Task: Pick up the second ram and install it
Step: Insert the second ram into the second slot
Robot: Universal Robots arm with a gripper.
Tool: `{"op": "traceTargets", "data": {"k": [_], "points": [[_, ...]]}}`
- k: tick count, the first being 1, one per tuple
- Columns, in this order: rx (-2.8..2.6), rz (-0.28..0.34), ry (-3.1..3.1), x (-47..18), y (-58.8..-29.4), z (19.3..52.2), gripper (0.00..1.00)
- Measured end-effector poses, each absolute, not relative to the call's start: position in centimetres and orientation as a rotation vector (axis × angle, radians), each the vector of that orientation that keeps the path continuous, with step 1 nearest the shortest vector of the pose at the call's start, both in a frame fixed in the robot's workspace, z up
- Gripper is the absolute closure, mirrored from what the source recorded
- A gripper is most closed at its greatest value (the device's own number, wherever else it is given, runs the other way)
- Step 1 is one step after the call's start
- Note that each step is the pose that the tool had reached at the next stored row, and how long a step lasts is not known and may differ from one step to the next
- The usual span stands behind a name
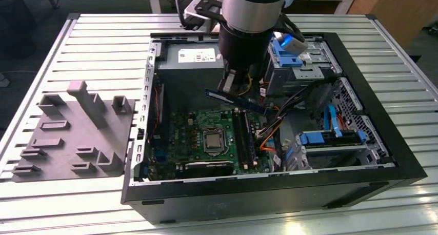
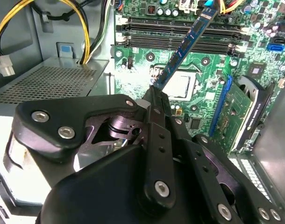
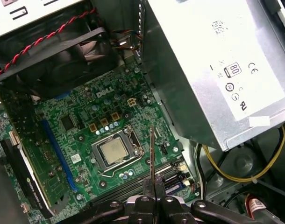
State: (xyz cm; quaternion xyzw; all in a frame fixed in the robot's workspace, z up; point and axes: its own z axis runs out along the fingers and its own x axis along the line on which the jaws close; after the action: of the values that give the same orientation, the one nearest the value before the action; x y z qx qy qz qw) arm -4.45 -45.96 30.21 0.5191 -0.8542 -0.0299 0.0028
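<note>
My gripper [image 1: 229, 89] hangs over the open computer case, shut on one end of a blue ram stick [image 1: 239, 101]. The stick sticks out tilted, in the air above the motherboard [image 1: 198, 137] and the black ram slots [image 1: 244, 137]. In the second wrist view the ram [image 2: 184, 44] reaches from my closed fingertips [image 2: 155, 93] toward the slots [image 2: 180, 33]. In the first wrist view the ram [image 3: 152, 154] shows edge-on as a thin line above the gripper [image 3: 153, 184], close to the processor socket [image 3: 115, 151]. Whether a slot holds a stick I cannot tell.
The black case [image 1: 274, 194] lies open on a slatted table. Inside are a grey power supply [image 1: 192, 55], drive bays with blue clips [image 1: 329, 137], orange and yellow cables and a fan [image 3: 53, 60]. A grey parts fixture [image 1: 75, 132] sits on the exterior view's left.
</note>
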Motion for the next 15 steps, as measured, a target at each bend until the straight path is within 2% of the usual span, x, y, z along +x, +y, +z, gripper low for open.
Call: {"op": "traceTargets", "data": {"k": [15], "points": [[1.521, -0.091, -2.742, -4.29, -45.97, 30.21, 0.88]]}}
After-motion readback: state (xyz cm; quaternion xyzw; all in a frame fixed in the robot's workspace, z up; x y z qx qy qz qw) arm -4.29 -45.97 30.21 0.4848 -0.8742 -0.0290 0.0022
